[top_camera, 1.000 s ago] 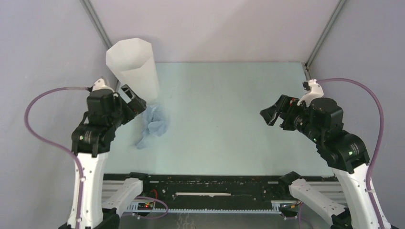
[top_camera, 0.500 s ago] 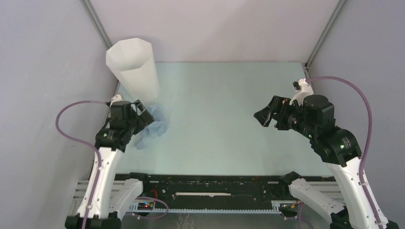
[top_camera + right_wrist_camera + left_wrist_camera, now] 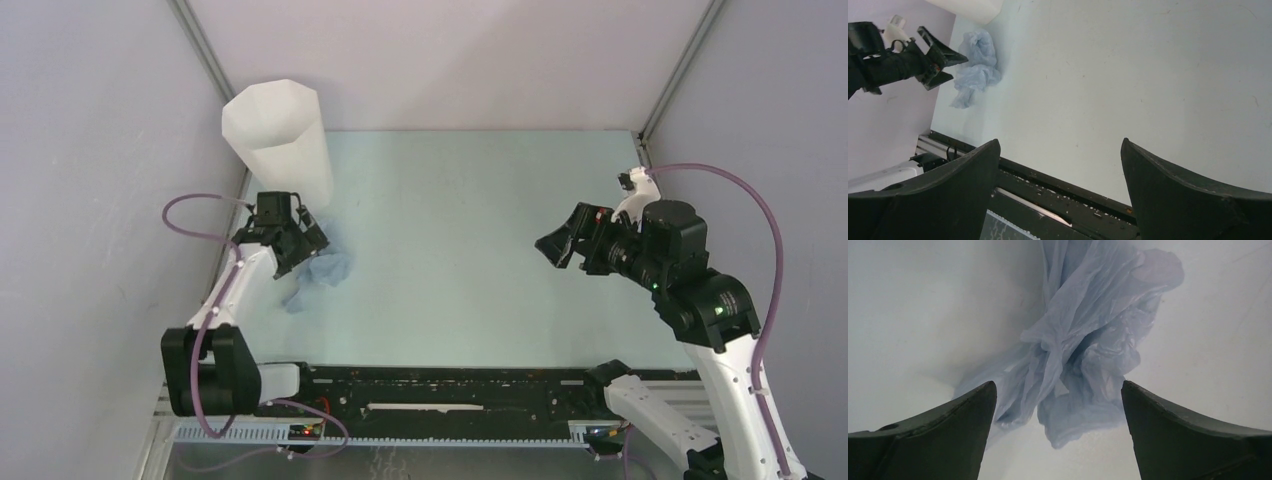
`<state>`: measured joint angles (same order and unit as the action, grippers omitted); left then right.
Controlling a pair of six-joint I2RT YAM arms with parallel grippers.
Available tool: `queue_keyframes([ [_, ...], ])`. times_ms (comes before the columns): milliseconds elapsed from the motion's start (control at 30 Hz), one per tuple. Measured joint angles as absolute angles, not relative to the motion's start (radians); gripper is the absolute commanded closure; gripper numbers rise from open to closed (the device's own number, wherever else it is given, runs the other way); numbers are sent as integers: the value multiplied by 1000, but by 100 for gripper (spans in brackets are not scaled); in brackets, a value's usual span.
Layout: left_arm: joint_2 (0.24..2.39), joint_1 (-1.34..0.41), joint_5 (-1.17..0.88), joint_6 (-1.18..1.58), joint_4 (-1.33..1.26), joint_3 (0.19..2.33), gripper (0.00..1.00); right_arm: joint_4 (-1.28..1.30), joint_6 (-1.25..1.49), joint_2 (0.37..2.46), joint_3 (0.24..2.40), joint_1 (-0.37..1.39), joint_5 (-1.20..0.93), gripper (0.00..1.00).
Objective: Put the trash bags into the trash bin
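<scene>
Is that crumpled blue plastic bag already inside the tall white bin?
No, the blue bag lies crumpled on the table beside the base of the white bin, outside it.

A crumpled pale blue plastic bag point(image 3: 1088, 330) lies on a pale table point(image 3: 923, 305), bunched into folds and creases, with a twisted strand running up to the top edge of the view. The left gripper point(image 3: 1058, 385) is spread wide, its two dark fingers point(image 3: 948, 430) rising from the bottom corners. The bag's lower end lies between the fingertips, and neither finger visibly presses on it.
</scene>
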<state>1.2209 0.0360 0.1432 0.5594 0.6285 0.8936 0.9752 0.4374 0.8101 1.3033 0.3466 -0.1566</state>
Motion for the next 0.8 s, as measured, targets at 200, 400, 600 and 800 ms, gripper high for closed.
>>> queue_keyframes([
  [200, 1333, 36, 65, 550, 593, 888, 27, 988, 436, 820, 1303, 346, -173, 1],
  [400, 1308, 23, -60, 593, 513, 809, 57, 1002, 437, 833, 1292, 340, -193, 1],
  [600, 1275, -94, -146, 649, 473, 780, 77, 1012, 440, 853, 1275, 339, -221, 1],
  [800, 1256, -240, -204, 749, 398, 780, 86, 1019, 443, 896, 1262, 336, -262, 0],
])
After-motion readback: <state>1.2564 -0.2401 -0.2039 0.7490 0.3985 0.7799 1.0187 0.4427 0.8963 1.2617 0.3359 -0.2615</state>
